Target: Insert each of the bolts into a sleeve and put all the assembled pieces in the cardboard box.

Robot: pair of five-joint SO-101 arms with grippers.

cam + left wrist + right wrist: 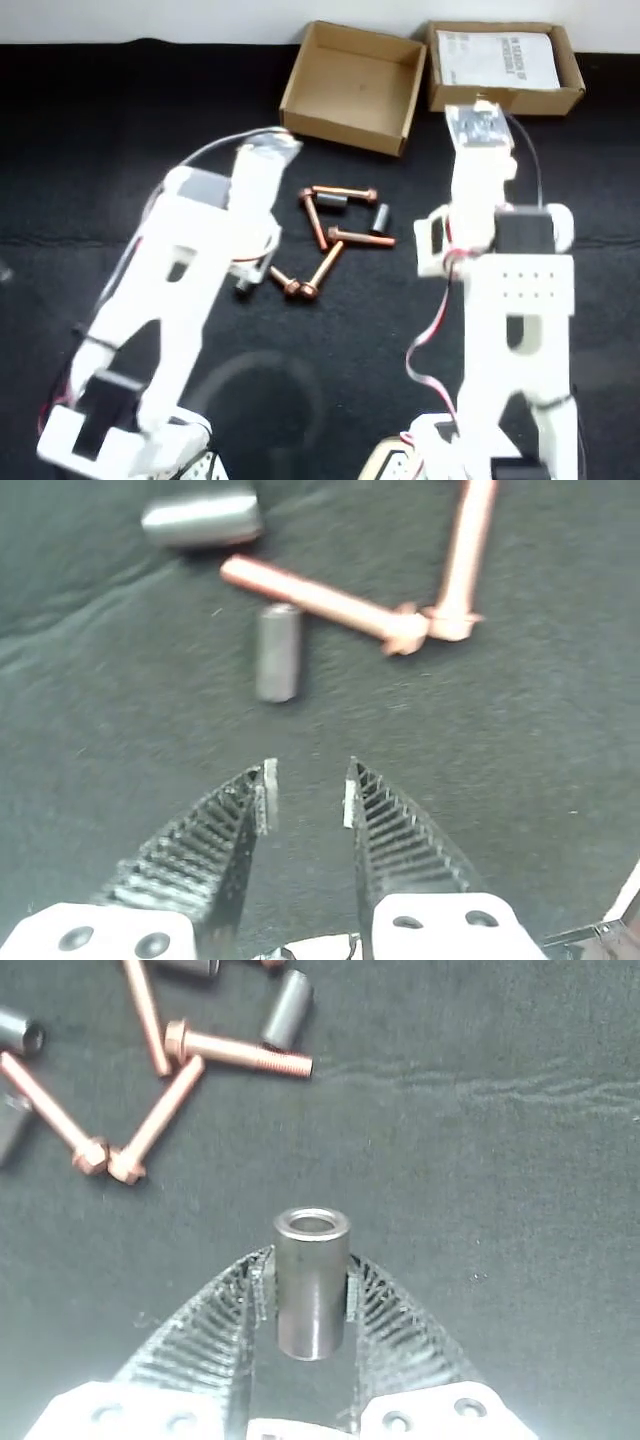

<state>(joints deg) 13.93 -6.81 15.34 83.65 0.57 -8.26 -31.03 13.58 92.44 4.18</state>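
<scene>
Black cloth (90,150) across the whole table, rumpled in low folds. On it, two white arms side by side: left arm (180,300) leaning in toward the scattered parts, right arm (505,270) more upright, near the far boxes. At the far edge, an open-topped cardboard box (350,85), and just beside it a second box (505,100) with a printed sheet (497,58) lying inside.

Left gripper (308,792) over bare cloth, jaws parted, gripping nothing. Right gripper (310,1278) clamped on a grey sleeve (312,1305), held upright with the bore facing up, apart from the pile.

Between the arms, well short of the cardboard box, a loose cluster of copper bolts (358,238), all lying flat, two of them meeting head to head. Among them, sleeves on their sides: a loose sleeve (278,652) ahead of the left gripper, just beside a bolt shank, and a farther sleeve (381,217) near the right arm.
</scene>
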